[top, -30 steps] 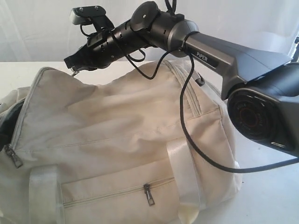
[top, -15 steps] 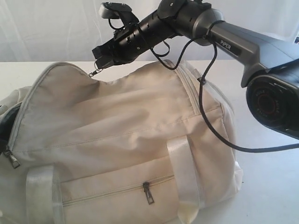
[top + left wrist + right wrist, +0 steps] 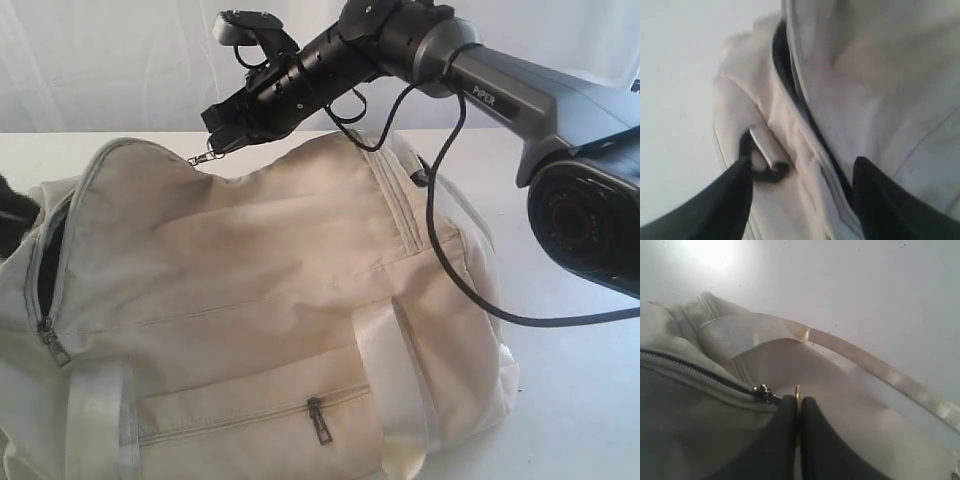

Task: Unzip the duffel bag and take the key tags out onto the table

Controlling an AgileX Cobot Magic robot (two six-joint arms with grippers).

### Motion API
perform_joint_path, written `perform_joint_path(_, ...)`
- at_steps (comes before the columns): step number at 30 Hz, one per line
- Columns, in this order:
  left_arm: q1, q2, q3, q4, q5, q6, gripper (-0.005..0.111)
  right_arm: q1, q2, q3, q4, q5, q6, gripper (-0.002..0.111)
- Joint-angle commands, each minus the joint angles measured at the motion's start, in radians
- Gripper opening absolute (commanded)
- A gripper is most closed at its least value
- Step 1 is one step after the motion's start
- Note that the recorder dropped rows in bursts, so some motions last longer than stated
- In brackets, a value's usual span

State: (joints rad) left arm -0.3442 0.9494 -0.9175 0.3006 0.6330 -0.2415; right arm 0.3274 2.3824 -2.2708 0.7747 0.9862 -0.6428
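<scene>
As the cream duffel bag (image 3: 270, 270) lies across the white table (image 3: 570, 400), filling most of the exterior view, its top is drawn up into a ridge. The zip at its left end now gapes to show a strip of dark lining (image 3: 47, 250) that was narrower a second ago. No key tags can be seen anywhere (they are presumably inside, though nothing shows it). The small metal zipper pull (image 3: 203, 156) at the top of the bag hangs from the right gripper (image 3: 214, 140), whose fingers are pressed together on it. The right wrist view shows the same tab pinched at the black fingertips, with the slider (image 3: 762, 390) just beside them and a pale webbing strap (image 3: 875, 370) trailing over the table. That arm has swung toward the right since a second ago, and in the last half second has hardly moved. At the bag's left end the left gripper (image 3: 802, 167) has just sprung apart. Its two black fingers stand spread, holding nothing, with a black D-ring (image 3: 762, 172) just beside one finger and the open zip slit between them. My reading is that the left arm has let go of the end it was steadying, so the unzipping looks well along and taking hold of the bag's top edge near the right gripper should come next
</scene>
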Motion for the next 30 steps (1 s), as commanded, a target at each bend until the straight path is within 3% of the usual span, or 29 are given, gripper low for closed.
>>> perform_joint_path(1, 0.004, 0.097, -0.097, 0.057, -0.040, 0.013, 0.061, 0.019, -0.014, -0.011, -0.009, 0.011, -0.032, 0.000)
perform_joint_path(13, 0.052, 0.604, -0.450, 0.093, -0.042, 0.111, 0.061, 0.021, -0.014, -0.011, -0.009, 0.032, -0.032, 0.000)
perform_joint_path(20, 0.052, 0.703, -0.479, 0.096, -0.026, 0.111, 0.061, 0.021, -0.014, -0.011, -0.012, 0.030, -0.055, 0.000)
perform_joint_path(22, 0.052, 0.710, -0.479, 0.096, -0.009, 0.108, 0.054, 0.021, -0.014, -0.011, -0.012, 0.030, -0.058, 0.000)
perform_joint_path(24, 0.052, 0.711, -0.479, 0.096, 0.047, 0.107, 0.022, 0.021, -0.014, -0.011, -0.018, 0.030, -0.057, 0.000)
perform_joint_path(26, 0.052, 0.705, -0.479, 0.096, 0.089, 0.107, 0.000, 0.021, -0.014, -0.011, -0.035, 0.021, -0.057, 0.000)
perform_joint_path(30, 0.052, 0.677, -0.479, 0.100, 0.147, 0.107, 0.000, 0.019, -0.018, -0.011, -0.104, 0.019, -0.025, 0.000)
